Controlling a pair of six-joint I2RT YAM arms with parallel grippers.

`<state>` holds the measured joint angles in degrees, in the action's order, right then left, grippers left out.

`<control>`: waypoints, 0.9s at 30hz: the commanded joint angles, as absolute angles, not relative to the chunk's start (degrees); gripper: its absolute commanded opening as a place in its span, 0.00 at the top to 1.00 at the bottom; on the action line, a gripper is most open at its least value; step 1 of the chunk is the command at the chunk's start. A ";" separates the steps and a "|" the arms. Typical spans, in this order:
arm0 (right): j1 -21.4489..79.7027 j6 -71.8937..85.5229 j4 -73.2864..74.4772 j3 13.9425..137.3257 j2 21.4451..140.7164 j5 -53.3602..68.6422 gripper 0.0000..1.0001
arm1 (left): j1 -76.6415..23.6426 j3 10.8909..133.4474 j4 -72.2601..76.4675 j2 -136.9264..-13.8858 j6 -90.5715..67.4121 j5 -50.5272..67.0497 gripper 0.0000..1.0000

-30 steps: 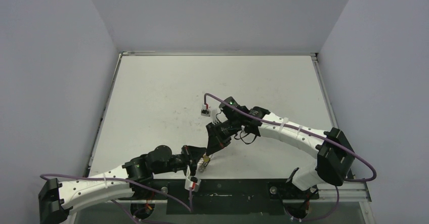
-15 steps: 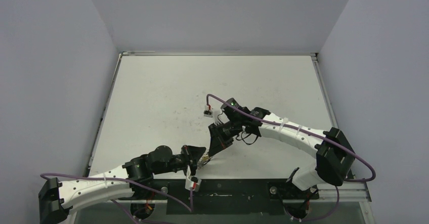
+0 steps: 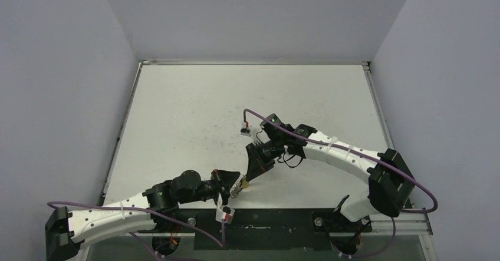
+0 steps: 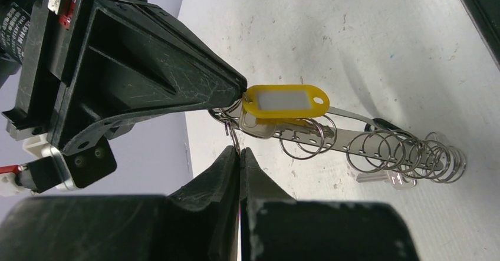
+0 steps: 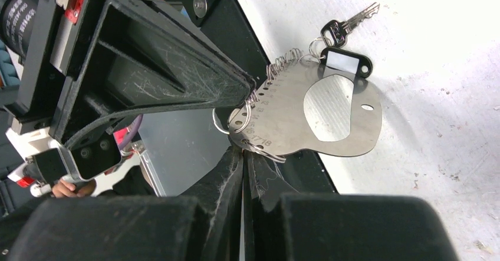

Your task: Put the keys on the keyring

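Both stay clamped shut at the table's near-middle: the left gripper pinches the keyring, the right gripper a small ring. Together they have drifted slightly right, so threading looks unfinished.

We bend both arms inward; our left gripper and right gripper meet tip-to-tip, jaws pressed together.

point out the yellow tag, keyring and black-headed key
yellow tag (image 4: 284, 102), left wrist view, white label window
keyring (image 5: 362, 134), right wrist view, flat plate beside cutout
black-headed key (image 5: 333, 32), right wrist view, black head
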<state>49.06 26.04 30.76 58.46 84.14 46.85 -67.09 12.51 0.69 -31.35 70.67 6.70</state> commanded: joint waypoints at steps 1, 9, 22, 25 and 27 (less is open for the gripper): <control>48.05 21.26 31.28 58.19 80.34 46.86 1.00 | -67.54 14.44 4.24 -31.23 65.67 7.51 1.00; 38.63 19.06 29.42 52.19 75.42 43.64 1.00 | -67.50 14.24 9.84 -31.27 47.43 3.75 1.00; 33.23 19.28 25.15 46.34 81.59 34.84 1.00 | -67.44 10.72 23.93 -37.73 30.96 -3.34 1.00; 32.33 18.93 25.14 46.27 83.86 31.94 0.99 | -67.41 11.69 25.54 -40.55 29.05 -4.04 1.00; 32.05 18.90 25.22 46.36 84.84 29.75 0.96 | -67.41 12.40 26.45 -42.28 27.67 -4.78 1.00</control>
